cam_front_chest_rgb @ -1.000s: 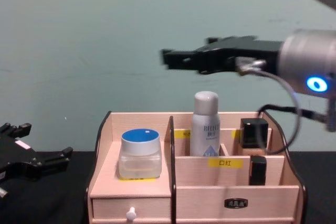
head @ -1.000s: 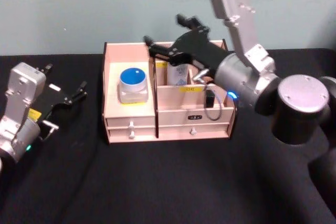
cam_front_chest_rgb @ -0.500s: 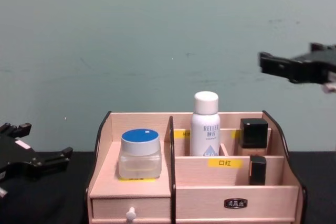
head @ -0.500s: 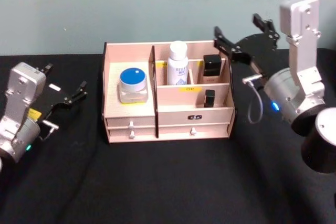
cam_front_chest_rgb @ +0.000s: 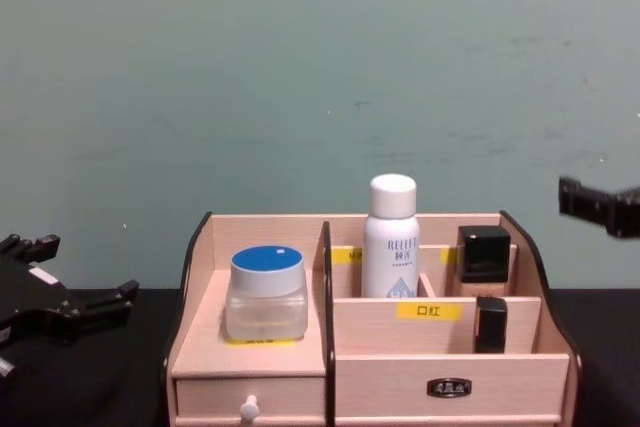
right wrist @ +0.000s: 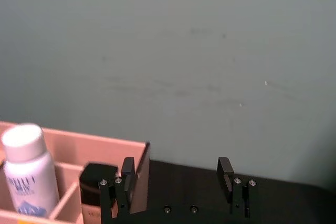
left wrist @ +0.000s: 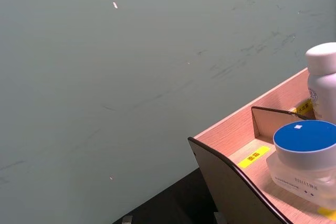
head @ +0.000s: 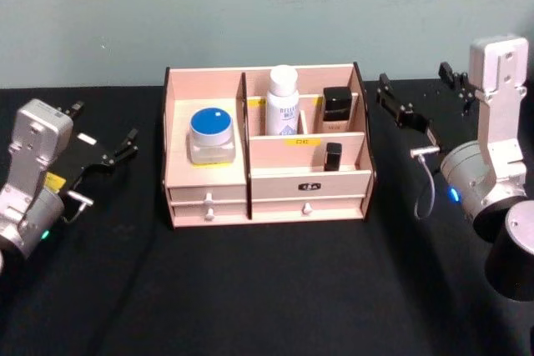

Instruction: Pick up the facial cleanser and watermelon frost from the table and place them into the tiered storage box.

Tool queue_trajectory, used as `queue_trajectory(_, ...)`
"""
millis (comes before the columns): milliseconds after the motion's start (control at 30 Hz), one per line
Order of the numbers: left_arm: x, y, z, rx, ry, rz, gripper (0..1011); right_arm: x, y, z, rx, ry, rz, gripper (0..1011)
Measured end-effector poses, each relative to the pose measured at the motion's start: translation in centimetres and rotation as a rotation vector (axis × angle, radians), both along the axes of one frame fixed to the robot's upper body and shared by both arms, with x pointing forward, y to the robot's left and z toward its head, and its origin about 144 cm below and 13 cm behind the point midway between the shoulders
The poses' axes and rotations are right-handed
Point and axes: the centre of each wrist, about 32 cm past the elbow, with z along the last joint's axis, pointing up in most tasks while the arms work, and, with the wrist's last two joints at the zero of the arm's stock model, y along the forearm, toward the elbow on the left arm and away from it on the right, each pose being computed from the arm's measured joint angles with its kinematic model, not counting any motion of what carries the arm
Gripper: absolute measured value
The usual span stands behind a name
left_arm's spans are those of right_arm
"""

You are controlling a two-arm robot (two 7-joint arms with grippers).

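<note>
The tiered storage box [head: 265, 185] stands mid-table, pale wood with dark curved sides. The facial cleanser [head: 283, 102], a white capped bottle, stands upright in a back compartment [cam_front_chest_rgb: 391, 239] [right wrist: 29, 179]. A clear jar with a blue lid, likely the watermelon frost [head: 211, 133], sits in the box's left section [cam_front_chest_rgb: 266, 292] [left wrist: 304, 153]. My right gripper [head: 415, 82] hovers open and empty to the right of the box, and its fingers [right wrist: 226, 169] are off the box's right end. My left gripper [head: 102, 127] hovers open over the table at the left [cam_front_chest_rgb: 75, 269].
Two small black items stand in the box's right compartments [head: 337, 103] [head: 332, 156]. Two drawers run along the box's bottom [cam_front_chest_rgb: 449, 387]. Black cloth covers the table [head: 267, 289], and a teal wall rises behind it.
My right gripper drew back from above the box to the right and came lower. The white bottle stays upright in the box. The left arm has not moved.
</note>
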Motion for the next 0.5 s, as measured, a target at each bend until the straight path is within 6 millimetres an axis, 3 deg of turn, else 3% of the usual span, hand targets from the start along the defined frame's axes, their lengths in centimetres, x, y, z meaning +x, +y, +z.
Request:
queue_trajectory(233,0.0,0.0,0.0,0.000,0.000,0.000,1001,0.2,-0.2,-1.7,-0.014,0.049,-0.004,1002)
queue_trajectory(500,0.0,0.0,0.0,0.000,0.000,0.000,1001,0.2,-0.2,-1.6,-0.013,0.047,-0.004,1002)
